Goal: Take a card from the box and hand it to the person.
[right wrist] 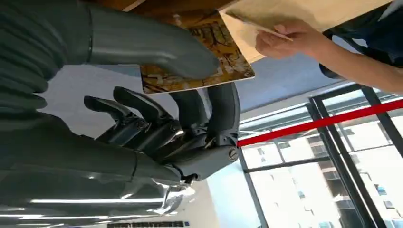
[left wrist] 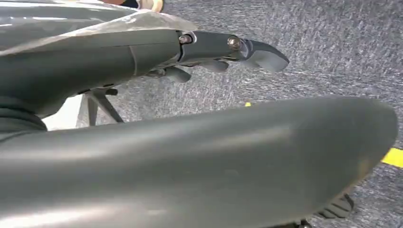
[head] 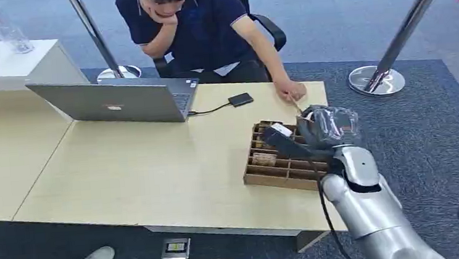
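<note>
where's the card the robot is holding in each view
head view: the card is barely visible under the right hand, above the far right corner of the box.
right wrist view: the card is pinched between the right hand's thumb and fingers, upper centre.
left wrist view: no card here; it looks at the floor.
shared landmark: the person's hand on the table by the card.

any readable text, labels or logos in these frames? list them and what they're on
None legible.
Card pinched by the right hand: gold and dark print, no words readable.
Laptop lid: small mark, too blurred to read.
Plate on the floor under the table: too small to read.
Strip low in the right wrist view: too blurred to read.
</note>
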